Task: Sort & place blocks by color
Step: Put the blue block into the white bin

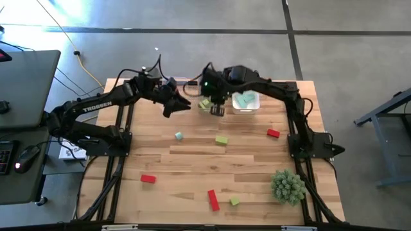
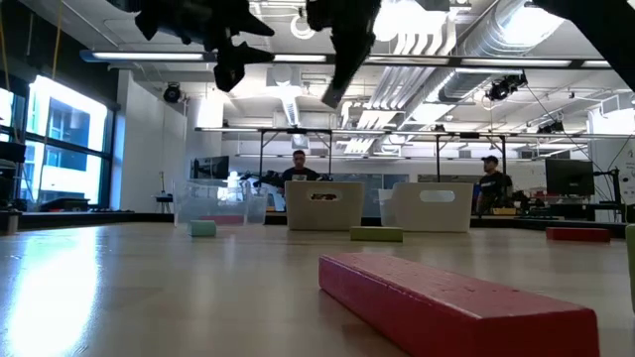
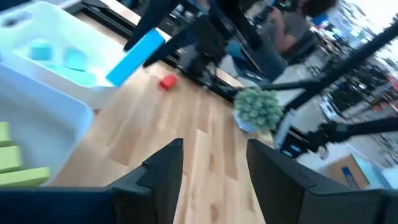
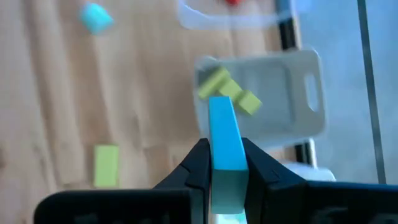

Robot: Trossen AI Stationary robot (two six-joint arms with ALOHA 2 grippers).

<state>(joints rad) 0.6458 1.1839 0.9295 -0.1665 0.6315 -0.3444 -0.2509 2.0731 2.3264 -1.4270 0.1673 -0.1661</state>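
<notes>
Blocks lie scattered on the wooden table (image 1: 192, 160) — red bars (image 1: 212, 199), yellow-green pieces (image 1: 221, 139), a teal cube (image 1: 178, 135). Right gripper (image 4: 221, 163) clamps a long teal bar (image 4: 224, 134) above the grey bin of yellow-green blocks (image 4: 298, 93) at 12 o'clock; its neighbouring bin (image 3: 43, 74) holds teal cubes. Left gripper (image 3: 211, 162) hovers alongside, fingers apart.

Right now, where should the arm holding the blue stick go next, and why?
Probably sideways to the bin with teal blocks. The right gripper is shut on the teal bar, but it hangs over the bin of yellow-green blocks, the wrong colour.
</notes>
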